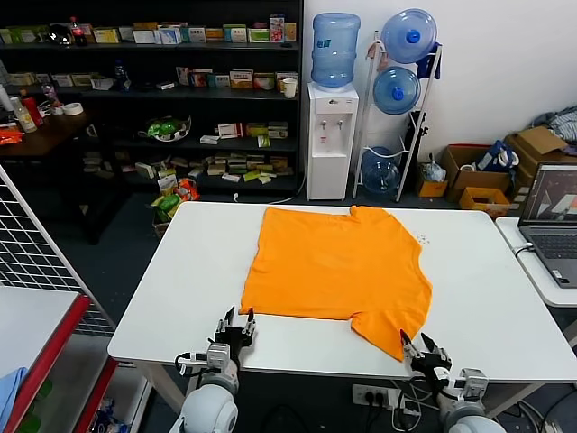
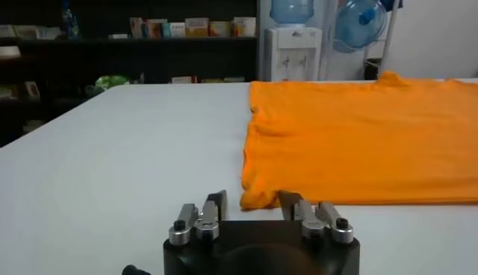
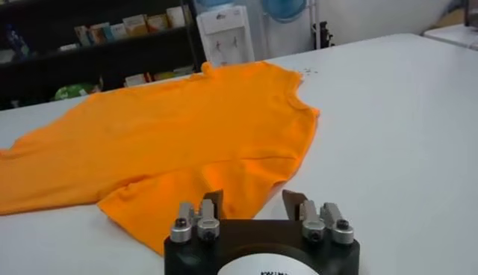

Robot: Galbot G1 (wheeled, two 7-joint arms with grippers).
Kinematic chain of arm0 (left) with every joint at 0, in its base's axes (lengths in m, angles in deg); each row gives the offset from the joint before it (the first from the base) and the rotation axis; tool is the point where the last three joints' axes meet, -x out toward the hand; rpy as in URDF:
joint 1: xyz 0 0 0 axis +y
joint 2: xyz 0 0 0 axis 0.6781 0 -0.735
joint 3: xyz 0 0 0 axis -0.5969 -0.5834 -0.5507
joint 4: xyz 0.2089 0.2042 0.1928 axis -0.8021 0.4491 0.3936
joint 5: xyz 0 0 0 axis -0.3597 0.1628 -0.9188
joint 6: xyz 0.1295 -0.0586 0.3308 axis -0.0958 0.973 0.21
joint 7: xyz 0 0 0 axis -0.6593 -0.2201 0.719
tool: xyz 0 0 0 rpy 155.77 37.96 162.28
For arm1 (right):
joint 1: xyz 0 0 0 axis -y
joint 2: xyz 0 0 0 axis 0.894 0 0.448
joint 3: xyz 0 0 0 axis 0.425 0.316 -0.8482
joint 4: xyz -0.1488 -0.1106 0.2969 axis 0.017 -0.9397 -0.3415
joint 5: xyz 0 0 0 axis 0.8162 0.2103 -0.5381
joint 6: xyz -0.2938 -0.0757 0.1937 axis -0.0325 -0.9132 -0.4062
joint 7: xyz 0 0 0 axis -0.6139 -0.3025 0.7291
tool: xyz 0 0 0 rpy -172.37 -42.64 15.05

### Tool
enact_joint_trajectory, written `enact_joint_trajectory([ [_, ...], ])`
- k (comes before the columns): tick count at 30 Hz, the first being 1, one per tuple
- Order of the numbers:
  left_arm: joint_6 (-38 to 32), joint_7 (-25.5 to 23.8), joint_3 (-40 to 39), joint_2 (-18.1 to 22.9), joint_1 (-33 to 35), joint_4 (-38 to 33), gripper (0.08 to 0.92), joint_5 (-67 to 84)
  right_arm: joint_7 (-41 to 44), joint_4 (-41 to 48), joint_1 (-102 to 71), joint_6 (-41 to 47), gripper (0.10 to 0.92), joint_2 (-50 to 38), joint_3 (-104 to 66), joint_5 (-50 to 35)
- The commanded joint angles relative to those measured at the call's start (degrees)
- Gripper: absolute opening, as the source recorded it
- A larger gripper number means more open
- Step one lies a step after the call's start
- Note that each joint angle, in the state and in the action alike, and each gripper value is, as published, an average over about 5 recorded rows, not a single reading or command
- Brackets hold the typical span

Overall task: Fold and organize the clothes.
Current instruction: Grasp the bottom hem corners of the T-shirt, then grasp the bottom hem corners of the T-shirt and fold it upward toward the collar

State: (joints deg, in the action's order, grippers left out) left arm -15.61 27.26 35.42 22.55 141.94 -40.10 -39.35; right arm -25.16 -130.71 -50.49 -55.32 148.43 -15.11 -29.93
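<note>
The orange T-shirt (image 1: 335,266) lies spread flat on the white table (image 1: 180,289), plain side up, no lettering showing. My left gripper (image 1: 236,321) is open at the table's front edge, just short of the shirt's near left corner (image 2: 258,196). My right gripper (image 1: 422,347) is open at the front edge, at the shirt's near right sleeve tip (image 3: 179,202). Both hold nothing. In the left wrist view the left gripper (image 2: 252,203) faces the hem; in the right wrist view the right gripper (image 3: 252,203) faces the sleeve.
A laptop (image 1: 552,221) sits on a second table at the right. A wire rack (image 1: 36,262) and a red-edged surface with a light blue cloth (image 1: 9,390) stand at the left. Shelves, a water dispenser (image 1: 330,135) and boxes stand behind the table.
</note>
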Motion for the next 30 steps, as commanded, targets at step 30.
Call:
enact_joint_trajectory([
  [30,-2.58,1.24,1.48,-9.74,16.8,-19.99,0.101,-0.95,-1.34,-18.3,-18.28,-0.62,0.124,-1.98,-1.11,11.64],
])
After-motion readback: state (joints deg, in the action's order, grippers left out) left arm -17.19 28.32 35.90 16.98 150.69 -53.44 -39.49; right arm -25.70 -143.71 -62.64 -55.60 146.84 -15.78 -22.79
